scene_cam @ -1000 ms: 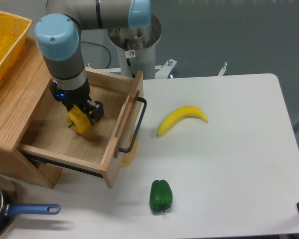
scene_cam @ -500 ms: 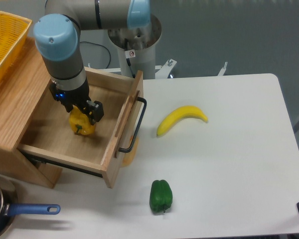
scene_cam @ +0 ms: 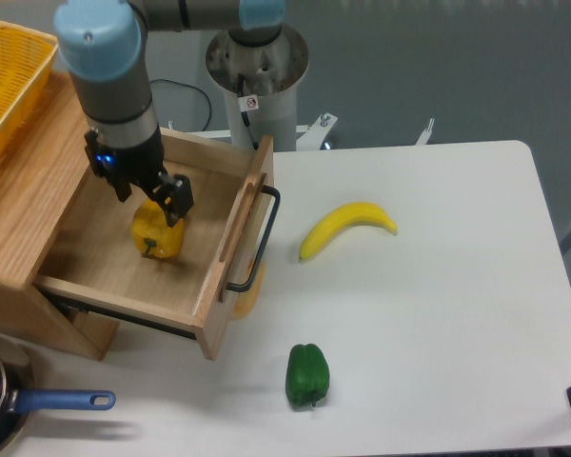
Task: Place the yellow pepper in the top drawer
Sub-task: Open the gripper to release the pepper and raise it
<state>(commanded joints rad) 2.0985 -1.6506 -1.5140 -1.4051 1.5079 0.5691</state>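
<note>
white table [scene_cam: 438, 314] w/ rounded corners, wood cabinet [scene_cam: 38, 190] at left, grey floor [scene_cam: 438, 67] behind

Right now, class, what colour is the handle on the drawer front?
Black: the handle is a black bar on the light-wood drawer, clear in the fixed camera view.

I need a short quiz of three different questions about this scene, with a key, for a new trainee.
1. True or false: the yellow pepper lies on the floor of the top drawer.
2. Which item is nearest the drawer's black handle? A) banana B) green pepper C) blue-handled pan
3. Fill in: the gripper is above the ____ pepper.

Key: 1 true; 2 A; 3 yellow.
</note>
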